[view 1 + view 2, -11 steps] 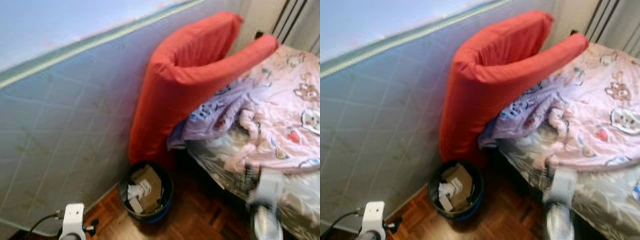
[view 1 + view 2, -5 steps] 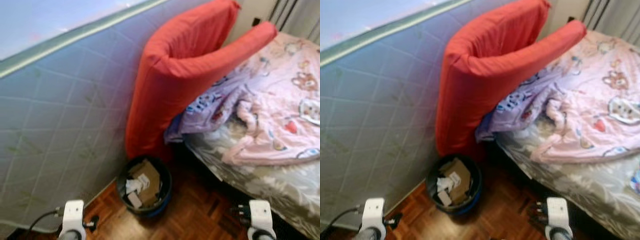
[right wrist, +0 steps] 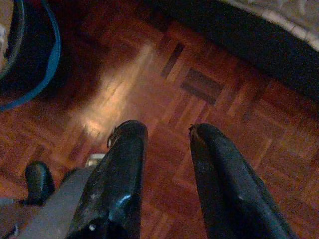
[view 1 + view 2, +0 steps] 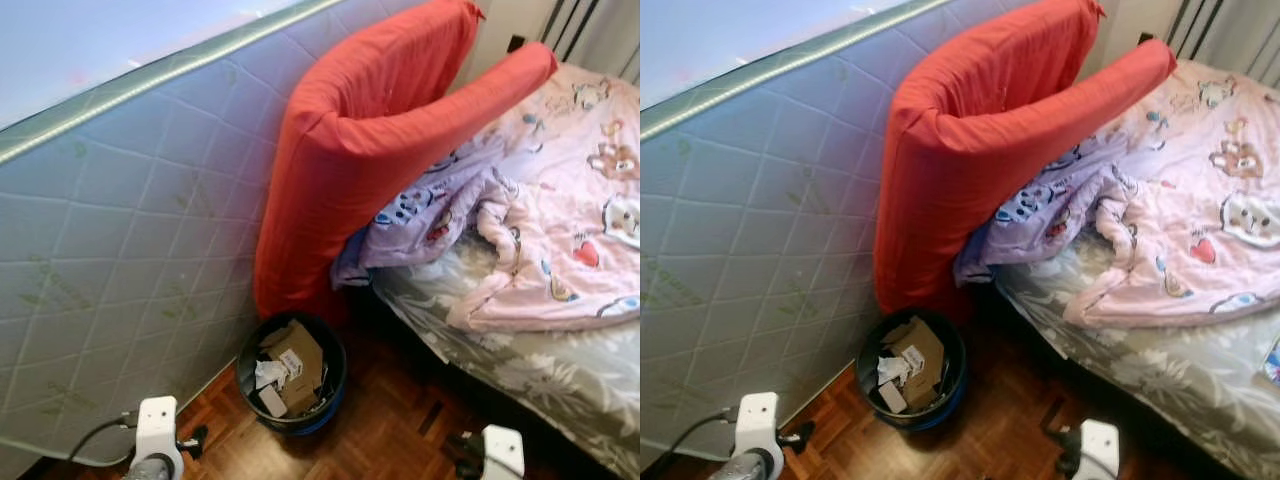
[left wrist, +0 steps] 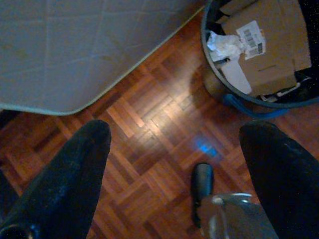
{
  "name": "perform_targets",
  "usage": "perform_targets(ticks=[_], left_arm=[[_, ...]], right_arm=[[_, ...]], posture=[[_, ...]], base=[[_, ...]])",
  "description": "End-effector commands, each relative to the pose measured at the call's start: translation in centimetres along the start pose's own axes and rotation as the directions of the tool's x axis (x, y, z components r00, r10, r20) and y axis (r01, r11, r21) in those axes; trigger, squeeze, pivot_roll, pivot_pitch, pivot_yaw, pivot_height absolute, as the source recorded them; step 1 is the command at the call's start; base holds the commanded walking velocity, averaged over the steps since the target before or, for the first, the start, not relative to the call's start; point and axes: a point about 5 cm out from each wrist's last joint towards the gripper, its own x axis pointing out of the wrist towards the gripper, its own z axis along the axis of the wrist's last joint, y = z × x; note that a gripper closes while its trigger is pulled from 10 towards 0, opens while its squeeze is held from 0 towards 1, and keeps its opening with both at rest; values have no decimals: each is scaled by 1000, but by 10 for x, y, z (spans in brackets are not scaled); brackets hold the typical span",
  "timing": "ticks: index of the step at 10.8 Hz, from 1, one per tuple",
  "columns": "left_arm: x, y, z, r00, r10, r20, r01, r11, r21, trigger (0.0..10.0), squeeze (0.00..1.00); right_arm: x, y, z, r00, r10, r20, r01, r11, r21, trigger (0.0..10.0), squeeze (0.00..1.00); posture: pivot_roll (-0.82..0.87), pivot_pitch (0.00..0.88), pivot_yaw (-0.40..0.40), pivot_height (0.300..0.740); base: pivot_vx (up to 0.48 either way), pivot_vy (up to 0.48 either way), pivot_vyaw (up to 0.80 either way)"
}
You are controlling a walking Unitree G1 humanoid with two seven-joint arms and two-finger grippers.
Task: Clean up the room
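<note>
**Red cushion, full bin, both grippers empty**

Red fabric covers a big folded cushion point(image 4: 370, 150) that stands on end, wedged between a pale quilted mattress point(image 4: 130, 260) propped upright on the robot's left and a bed point(image 4: 560, 370) on its right. A lilac and pink printed blanket point(image 4: 540, 220) lies rumpled on the bed's grey floral sheet, one corner tucked under the cushion.

At the cushion's foot a dark round wastebasket point(image 4: 291, 375) sits on the parquet floor point(image 4: 390, 440), just beside the mattress edge, holding cardboard pieces and crumpled white paper.

The left gripper point(image 5: 174, 164) hangs low above the floor near the basket and the mattress corner, its two fingers spread wide apart with nothing between them. The right gripper point(image 3: 167, 149) hangs over bare parquet between the basket and the bed, its fingers a narrow gap apart, grasping nothing.
</note>
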Motion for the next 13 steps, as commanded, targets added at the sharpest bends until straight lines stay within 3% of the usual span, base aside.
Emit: perform_targets(ticks=[1, 4, 7, 8, 11, 13], left_arm=[[-2, 0, -8, 999, 19, -36, -20, 999, -28, 10000, 0], [-4, 2, -17, 997, 32, -68, -35, 999, -32, 10000, 0], [-4, 2, -16, 998, 24, -60, -25, 1000, -19, 10000, 0], [-4, 3, -17, 998, 26, -64, -26, 1000, -6, 10000, 0], [-6, 3, -21, 996, 25, -80, -24, 1000, 8, 10000, 0], [-6, 2, -21, 996, 20, -82, -19, 1000, 14, 10000, 0]], right_arm=[[0, -1, -2, 1000, 3, -6, -3, 1000, 9, 10000, 0], [0, -7, 6, 1000, -3, 16, 2, 998, 57, 10000, 0], [-1, -6, -4, 1000, -20, -15, 21, 997, 75, 10000, 0], [-1, -6, -4, 999, -45, -16, 46, 992, 117, 10000, 0], [-1, -8, -5, 998, -61, -27, 63, 995, 79, 10000, 0], [-1, -6, -6, 997, -69, -20, 71, 991, 110, 10000, 0]], posture=[[192, 93, -31, 740], [175, 90, -34, 740], [172, 103, -29, 740], [164, 109, -30, 740], [160, 102, -22, 740], [161, 87, -25, 740]], base=[[0, 0, 0], [0, 0, 0], [0, 0, 0], [0, -266, 0], [0, -365, 0], [0, -362, 0]])
